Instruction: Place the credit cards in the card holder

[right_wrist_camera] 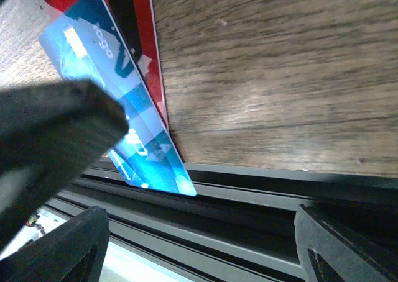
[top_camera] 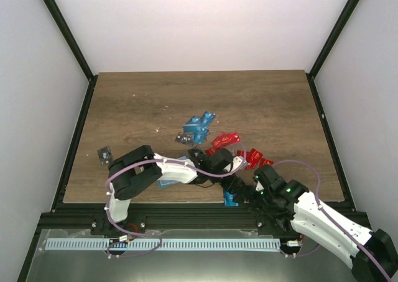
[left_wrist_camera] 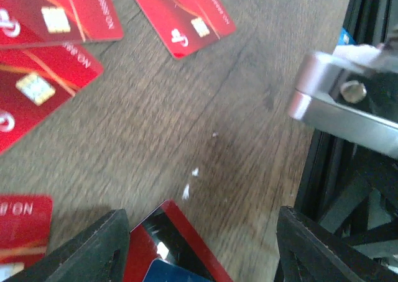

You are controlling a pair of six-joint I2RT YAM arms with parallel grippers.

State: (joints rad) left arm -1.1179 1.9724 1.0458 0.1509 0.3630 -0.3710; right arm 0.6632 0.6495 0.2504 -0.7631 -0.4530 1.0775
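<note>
A bright blue card (right_wrist_camera: 127,117) lies on a red card with a black stripe (right_wrist_camera: 134,21) at the table's near edge, its corner hanging over the rail. The top view shows this blue card (top_camera: 231,199) too. My left gripper (left_wrist_camera: 202,251) is open just above this pair (left_wrist_camera: 165,248), with one finger on each side. My right gripper (right_wrist_camera: 202,245) is open and empty over the rail, just below the blue card. More red cards (top_camera: 225,139) and blue cards (top_camera: 199,127) lie mid-table, and a black card (top_camera: 104,153) at the left. A bluish patch (top_camera: 166,182) under the left arm may be the card holder; I cannot tell.
The two grippers (top_camera: 235,169) (top_camera: 241,190) are close together at the near edge. The right arm's metal part (left_wrist_camera: 348,108) shows in the left wrist view. Black rails (right_wrist_camera: 249,201) run along the table edge. Red cards (left_wrist_camera: 37,77) lie just right of the table's middle.
</note>
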